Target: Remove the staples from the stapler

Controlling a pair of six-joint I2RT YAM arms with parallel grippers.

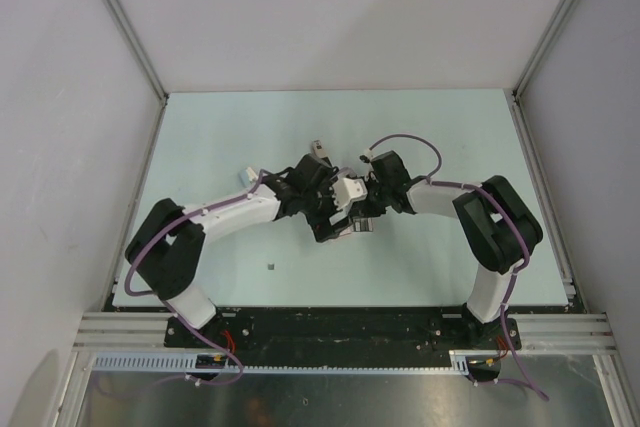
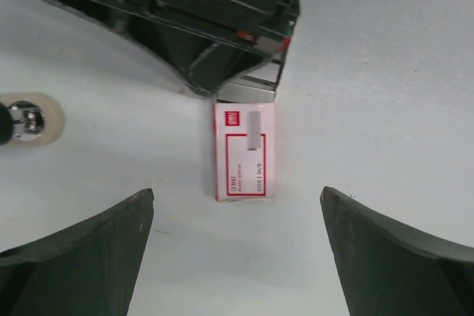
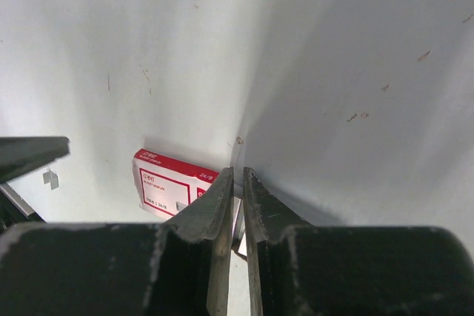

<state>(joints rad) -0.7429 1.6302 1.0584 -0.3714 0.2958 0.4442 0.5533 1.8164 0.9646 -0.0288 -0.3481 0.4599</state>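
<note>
Stapler, small, slim and pale beige-grey with dark and shiny metal parts, lies on the pale table just beyond the two meeting arms, on the far side. Neither tool touches it.

The left tool stands wide apart and holds nothing. The right tool has its fingers pressed almost together. Whether something thin is pinched there I cannot tell.

Between the left fingers lies a flat red-and-white cardboard box, and on its top rests a short grey strip of staples. A tiny dark loose bit sits on the table near and left of the tools.

With staples lying outside the stapler, the unloading looks partly or wholly done. The magazine is not shown, so I cannot say if any remain inside. If some do, the stapler must be gripped and opened.

The tools crowd each other over the box, the right one at its far end. A reach for the stapler risks knocking the box or the other arm.
</note>
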